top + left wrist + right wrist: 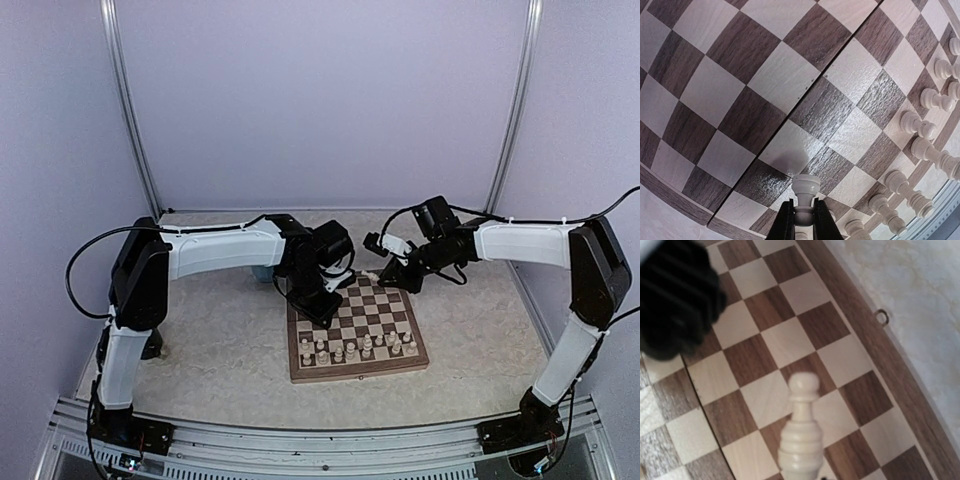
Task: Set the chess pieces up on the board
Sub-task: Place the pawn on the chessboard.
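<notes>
Pinching a cream pawn (805,187): the left gripper (804,202) has both black fingers (786,222) clamped on its rounded end, so the pawn sits dead centre between the jaws. Its long axis runs in line with the fingers, with the flared end pointing away from the wrist toward the board (715,90). It is over a pale square close to the board edge; contact with the square can't be confirmed. The overhead view puts this gripper at the board's middle-left part. The other chess pieces (912,122) stand upright in rows along the near side. The right gripper (388,270) is at the far-right corner. In the right wrist view a second cream piece (802,435) rises from the bottom edge, long axis up-frame and round head away from the lens, over squares near the wooden rim. Those fingers are out of frame, but the jaws are closed on the piece. The mottled table (920,285) lies beyond the rim.
</notes>
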Robot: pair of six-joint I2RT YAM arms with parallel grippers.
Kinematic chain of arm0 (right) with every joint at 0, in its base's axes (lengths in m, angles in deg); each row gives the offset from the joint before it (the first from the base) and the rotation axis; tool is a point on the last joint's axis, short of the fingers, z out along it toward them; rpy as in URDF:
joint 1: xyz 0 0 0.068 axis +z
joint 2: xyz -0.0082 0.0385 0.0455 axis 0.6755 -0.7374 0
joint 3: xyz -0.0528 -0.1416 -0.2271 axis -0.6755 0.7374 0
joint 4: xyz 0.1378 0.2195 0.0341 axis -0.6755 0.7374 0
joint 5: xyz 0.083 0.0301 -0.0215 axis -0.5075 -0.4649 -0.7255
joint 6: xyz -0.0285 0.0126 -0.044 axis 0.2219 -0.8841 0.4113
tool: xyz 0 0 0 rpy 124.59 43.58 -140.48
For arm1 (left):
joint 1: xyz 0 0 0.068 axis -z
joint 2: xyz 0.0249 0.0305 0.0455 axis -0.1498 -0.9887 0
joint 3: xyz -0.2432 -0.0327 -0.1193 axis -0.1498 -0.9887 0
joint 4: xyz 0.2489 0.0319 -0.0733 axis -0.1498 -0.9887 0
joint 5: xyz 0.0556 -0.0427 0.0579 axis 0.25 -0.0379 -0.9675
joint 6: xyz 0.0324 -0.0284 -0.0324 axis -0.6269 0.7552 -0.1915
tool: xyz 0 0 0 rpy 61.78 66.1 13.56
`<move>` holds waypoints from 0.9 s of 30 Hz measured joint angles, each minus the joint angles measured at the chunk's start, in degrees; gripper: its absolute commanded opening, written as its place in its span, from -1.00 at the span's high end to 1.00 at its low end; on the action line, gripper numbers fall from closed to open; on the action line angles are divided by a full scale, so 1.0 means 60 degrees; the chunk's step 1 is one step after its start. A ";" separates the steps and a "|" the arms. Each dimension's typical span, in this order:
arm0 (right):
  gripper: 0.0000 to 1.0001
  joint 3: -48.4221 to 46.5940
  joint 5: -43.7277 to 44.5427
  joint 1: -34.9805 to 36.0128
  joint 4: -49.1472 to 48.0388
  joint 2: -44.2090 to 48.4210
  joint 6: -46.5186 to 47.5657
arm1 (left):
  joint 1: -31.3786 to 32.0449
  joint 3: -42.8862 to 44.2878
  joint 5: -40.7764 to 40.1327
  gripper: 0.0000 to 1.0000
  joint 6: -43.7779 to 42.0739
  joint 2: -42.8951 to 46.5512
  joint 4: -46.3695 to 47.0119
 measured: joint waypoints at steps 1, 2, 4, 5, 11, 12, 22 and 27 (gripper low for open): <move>0.88 0.0000 0.0000 0.0000 0.0004 -0.0018 0.0007 | 0.0007 0.0000 0.0000 0.83 0.0000 -0.0051 -0.0025; 0.88 0.0000 0.0000 0.0000 0.0011 -0.0033 0.0015 | 0.0011 0.0000 0.0000 0.80 0.0000 -0.0102 -0.0044; 0.88 0.0000 0.0000 0.0000 0.0029 -0.0076 0.0033 | 0.0018 0.0000 0.0004 0.73 0.0000 -0.0193 -0.0069; 0.88 0.0000 0.0000 0.0000 0.0051 -0.0095 0.0033 | 0.0018 0.0000 0.0011 0.66 0.0004 -0.0211 -0.0076; 0.88 0.0000 -0.0004 0.0000 0.0149 -0.0160 0.0033 | 0.0062 0.0142 -0.0084 0.35 0.0011 -0.0240 -0.0091; 0.88 0.0000 0.0000 0.0000 0.0153 -0.0168 0.0033 | 0.0073 0.0146 -0.0102 0.34 0.0011 -0.0240 -0.0080; 0.88 -0.0018 -0.0178 0.0000 0.0229 -0.0178 0.0073 | 0.0080 0.0073 -0.0277 0.23 0.0022 -0.0131 0.0233; 0.86 -0.0018 -0.0994 0.0000 0.0415 -0.0171 0.0222 | -0.0127 -0.1439 0.0047 0.11 0.0284 0.1333 0.1978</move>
